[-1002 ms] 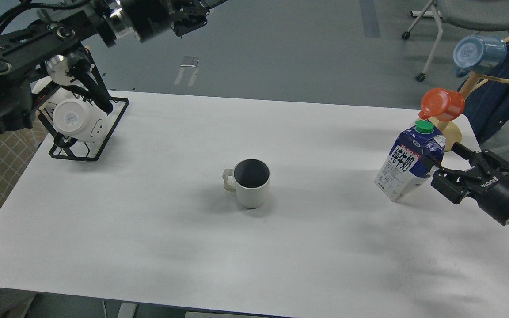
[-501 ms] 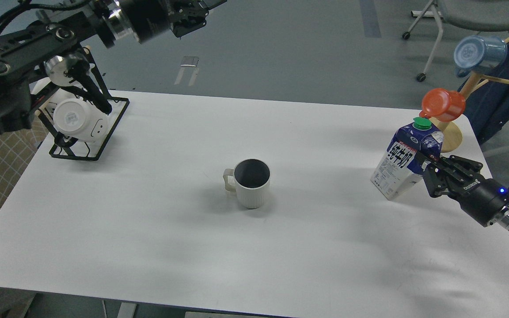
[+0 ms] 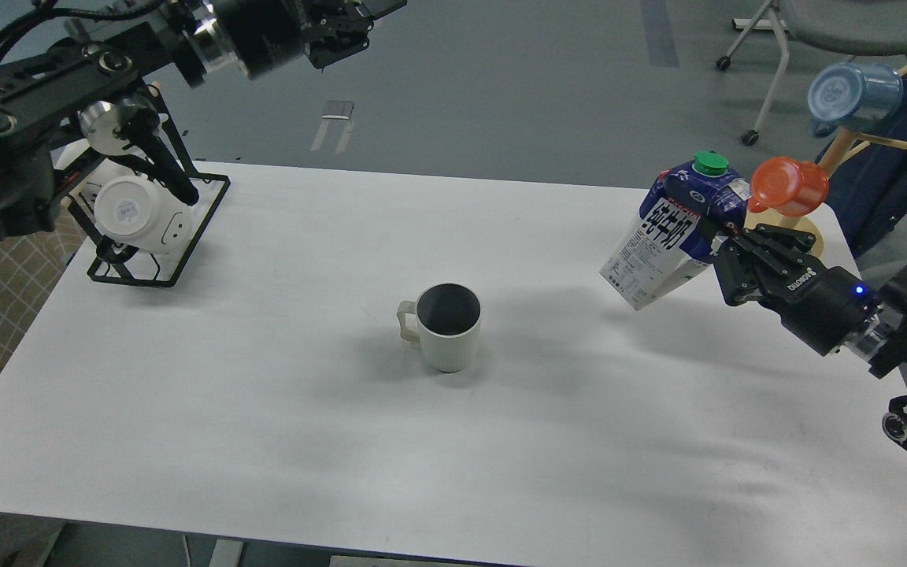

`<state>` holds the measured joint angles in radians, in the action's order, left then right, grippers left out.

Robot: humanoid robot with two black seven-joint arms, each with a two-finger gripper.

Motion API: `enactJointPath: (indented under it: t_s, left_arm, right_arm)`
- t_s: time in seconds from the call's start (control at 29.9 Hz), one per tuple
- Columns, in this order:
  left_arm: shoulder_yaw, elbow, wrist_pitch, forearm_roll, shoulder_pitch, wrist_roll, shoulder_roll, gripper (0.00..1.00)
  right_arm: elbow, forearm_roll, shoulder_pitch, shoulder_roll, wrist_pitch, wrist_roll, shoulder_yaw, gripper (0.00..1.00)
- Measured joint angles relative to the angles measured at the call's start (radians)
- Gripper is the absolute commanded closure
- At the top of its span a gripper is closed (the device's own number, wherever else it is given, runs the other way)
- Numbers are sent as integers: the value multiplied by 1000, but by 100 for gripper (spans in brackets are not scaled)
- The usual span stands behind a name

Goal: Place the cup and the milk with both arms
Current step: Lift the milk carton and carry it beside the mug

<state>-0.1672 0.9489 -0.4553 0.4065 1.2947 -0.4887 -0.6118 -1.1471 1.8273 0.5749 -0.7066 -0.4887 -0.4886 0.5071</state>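
The white ribbed cup [image 3: 448, 327] with a dark grey inside stands upright at the middle of the white table [image 3: 280, 409], handle to the left. The blue and white milk carton [image 3: 670, 232] with a green cap is held tilted in the air above the table's right part. My right gripper [image 3: 725, 252] is shut on the carton's right side. My left gripper [image 3: 347, 24] is high at the top left, far from the cup; its fingers look dark and I cannot tell how they stand.
A black wire rack [image 3: 150, 228] holding white mugs [image 3: 135, 209] sits at the table's far left corner. A wooden cup tree [image 3: 843, 150] at the far right corner carries an orange cup [image 3: 788, 185] and a translucent blue cup [image 3: 851, 94]. An office chair [image 3: 816, 24] stands behind.
My right gripper closed on the milk carton, lifted it off the table and carried it up and to the left. The cup and my left arm stayed put.
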Motion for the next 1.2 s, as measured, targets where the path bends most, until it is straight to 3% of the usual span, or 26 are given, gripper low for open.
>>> enactJointPath:
  t_s: [0.3, 1.07, 1.2]
  left_arm:
    - [1, 1, 0, 1, -1, 0, 0, 1]
    - [0, 0, 0, 5, -2, 0, -2, 1]
    - [0, 0, 0, 6, -2, 0, -3, 1]
  right_arm:
    - [36, 118, 26, 116, 0, 0, -19, 100]
    - [236, 137, 152, 382, 0, 0, -169, 100]
    - [240, 139, 152, 384, 0, 0, -170, 85]
